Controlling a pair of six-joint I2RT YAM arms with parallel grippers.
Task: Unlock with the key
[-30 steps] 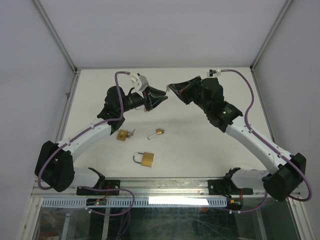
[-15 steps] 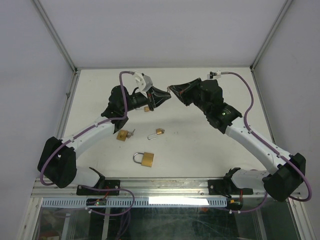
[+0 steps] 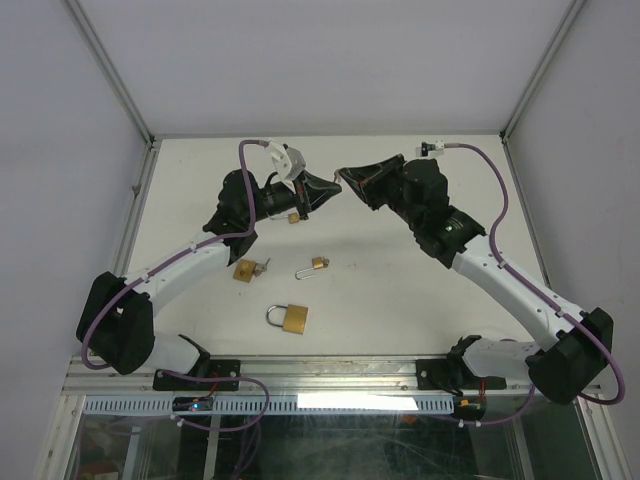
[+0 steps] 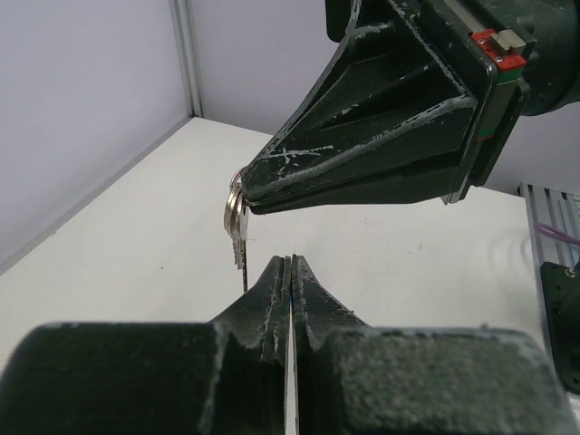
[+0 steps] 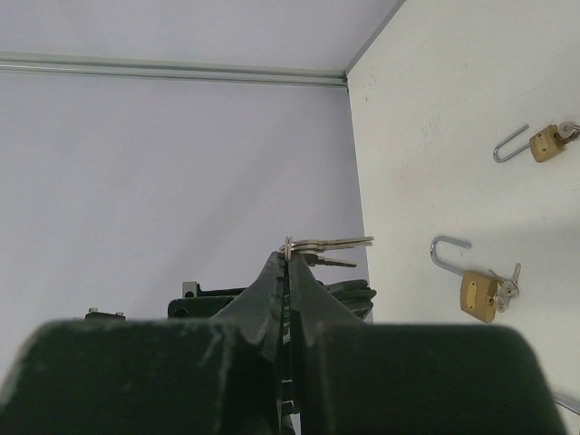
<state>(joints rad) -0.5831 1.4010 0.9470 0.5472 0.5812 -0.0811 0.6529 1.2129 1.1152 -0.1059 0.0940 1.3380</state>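
Where the keys (image 4: 236, 225) hang by their ring from the right gripper (image 4: 250, 201), pinched at its tips left of frame centre, note that the blades point straight down. Your left gripper (image 4: 288, 265), its jaws pressed together on nothing visible, sits just right of them. The padlock (image 3: 293, 318) lies well apart, low in the overhead frame.

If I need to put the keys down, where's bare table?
Free: the table right of the big padlock, up to the right arm, and the far strip by the back edge. Crowded: centre-left, around the small padlocks beside the left arm.
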